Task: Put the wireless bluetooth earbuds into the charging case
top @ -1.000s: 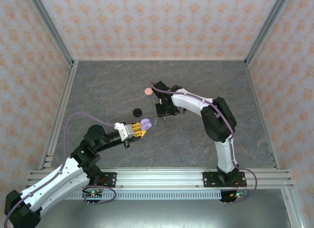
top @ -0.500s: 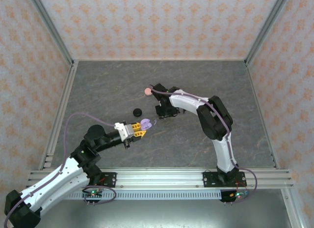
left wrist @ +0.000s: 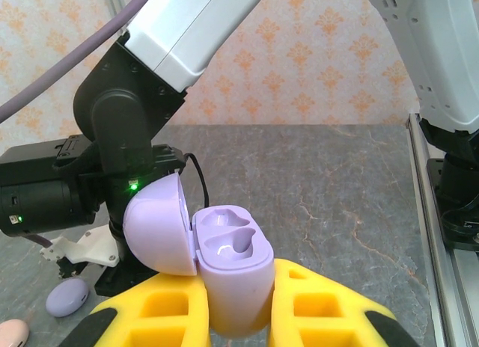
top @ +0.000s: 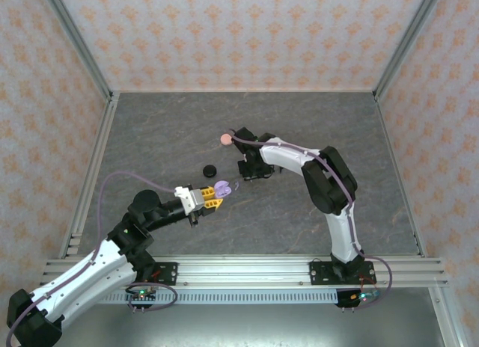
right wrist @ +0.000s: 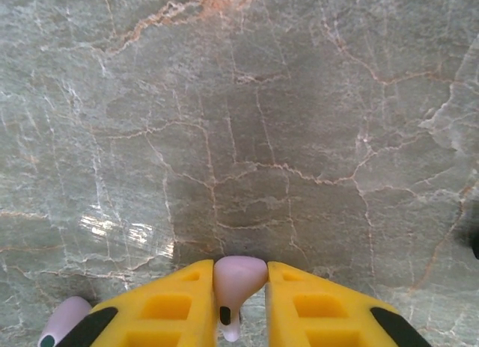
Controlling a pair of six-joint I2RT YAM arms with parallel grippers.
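My left gripper (left wrist: 236, 289) is shut on the body of an open lilac charging case (left wrist: 231, 259). Its lid (left wrist: 153, 224) is swung back to the left and both wells look empty. From above, the case (top: 221, 188) hangs just over the table's middle, at the left gripper (top: 212, 197). My right gripper (right wrist: 240, 278) is shut on a lilac earbud (right wrist: 238, 275), stem pointing back, low over the stone surface. In the top view the right gripper (top: 251, 172) sits just right of the case. A second lilac earbud (right wrist: 64, 320) lies at its left.
A pink round puck (top: 224, 140) and a black round puck (top: 210, 170) lie behind the case. A lilac round puck and the pink one (left wrist: 10, 333) rest on the table by the right arm's wrist. Patterned walls enclose the grey table (top: 299, 123).
The right arm's wrist has shifted slightly near the case. The left arm and the open case have stayed where they were.
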